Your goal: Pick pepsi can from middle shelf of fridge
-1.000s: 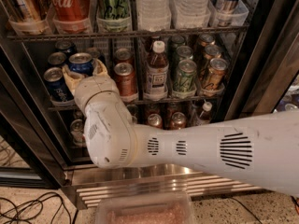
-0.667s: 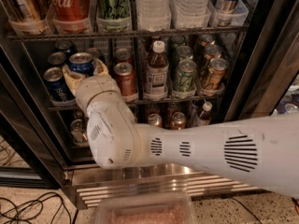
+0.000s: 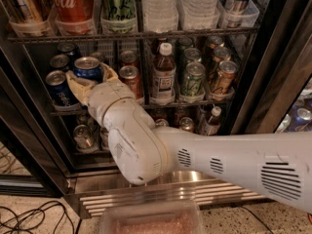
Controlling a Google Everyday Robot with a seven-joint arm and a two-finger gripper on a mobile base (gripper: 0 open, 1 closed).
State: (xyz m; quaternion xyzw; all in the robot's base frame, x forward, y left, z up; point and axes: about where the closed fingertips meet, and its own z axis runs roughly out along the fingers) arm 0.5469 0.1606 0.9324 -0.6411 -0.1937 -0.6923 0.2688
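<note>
The pepsi can [image 3: 87,68], blue with a silver top, stands at the left of the middle shelf [image 3: 195,103] in the fridge [image 3: 253,82]. My gripper [image 3: 90,79] reaches in over the front rail. One cream finger lies on each side of the can, and the jaws look shut on it. The can's lower half is hidden behind the wrist. Another blue can [image 3: 58,87] stands just left of the gripper, and an orange-red can [image 3: 130,79] just right of it.
A white-capped bottle [image 3: 164,72] and green cans [image 3: 193,79] fill the shelf to the right. The rack above holds a Coca-Cola can [image 3: 73,4] and tall bottles. A ribbed steel panel [image 3: 195,191], a pinkish tray [image 3: 151,221] and floor cables [image 3: 29,216] lie below.
The arm's elbow has shifted slightly right and down. The gripper and the pepsi can have moved a little toward the front and right.
</note>
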